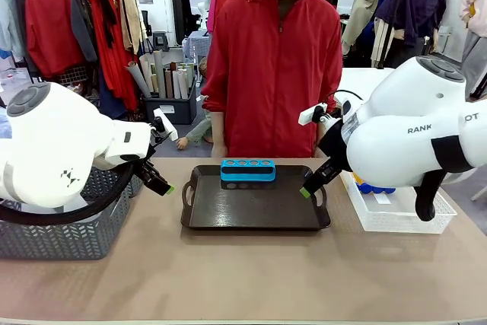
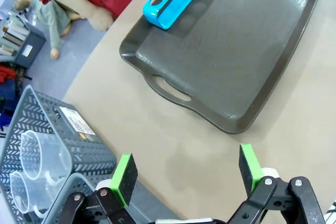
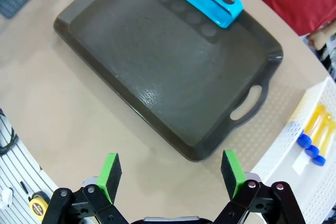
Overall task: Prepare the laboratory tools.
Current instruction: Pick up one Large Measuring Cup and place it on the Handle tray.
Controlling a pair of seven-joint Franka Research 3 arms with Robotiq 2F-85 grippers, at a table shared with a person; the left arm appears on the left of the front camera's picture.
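Small orange tubes with blue caps (image 3: pixel 314 139) lie in a white basket (image 3: pixel 294 182) at the right of the table; their blue caps (image 1: pixel 373 187) peek out behind my right arm. Two clear plastic beakers (image 2: pixel 35 157) stand in a grey basket (image 2: pixel 79 145) on the left. A dark tray (image 1: pixel 251 207) sits mid-table with a blue tube rack (image 1: pixel 248 170) at its far edge. My left gripper (image 1: pixel 163 185) hovers open off the tray's left handle, holding nothing. Off the right handle, my right gripper (image 1: pixel 308 188) is open too. In the wrist views the left gripper (image 2: pixel 186 171) and right gripper (image 3: pixel 170 171) hang over bare tabletop.
A person in a red jacket (image 1: pixel 274 66) stands at the far side behind the tray. The grey basket (image 1: pixel 68 230) takes up the table's left end, the white basket (image 1: pixel 399 215) its right. Bare tabletop runs along the near edge.
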